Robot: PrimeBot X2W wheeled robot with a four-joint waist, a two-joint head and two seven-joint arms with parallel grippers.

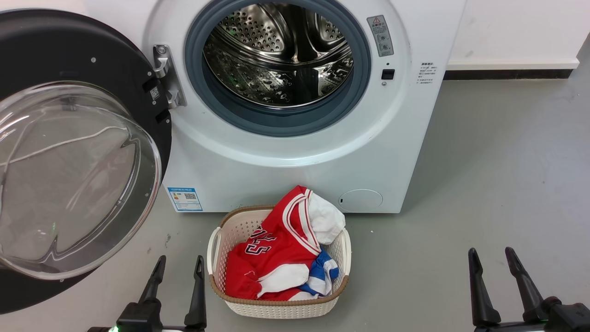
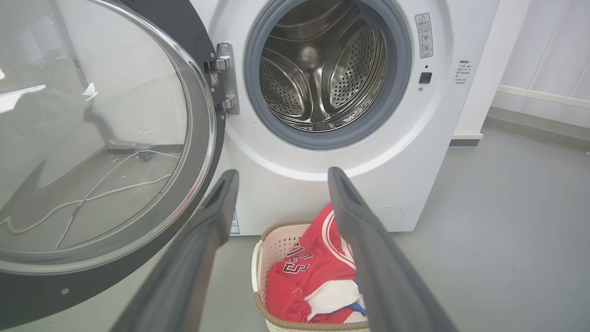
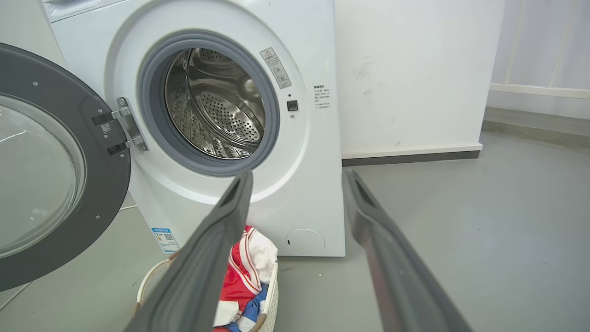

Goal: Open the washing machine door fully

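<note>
The washing machine door (image 1: 69, 152), round and black with a bulging clear glass bowl, stands swung out to the left of the white machine (image 1: 295, 157) on its metal hinge (image 1: 167, 76). It also fills the left of the left wrist view, door (image 2: 92, 138), and of the right wrist view, door (image 3: 50, 170). The steel drum (image 1: 279, 55) lies exposed inside its grey rubber ring. My left gripper (image 1: 179, 265) is open at the lower left, just right of the door's rim and apart from it. At the lower right my right gripper (image 1: 492, 257) is open, holding nothing.
A white laundry basket (image 1: 221, 240) with a brown rim sits on the grey floor before the machine, between my grippers, holding red, white and blue clothes (image 1: 281, 249). A white wall with a dark skirting strip (image 1: 507, 74) stands right of the machine.
</note>
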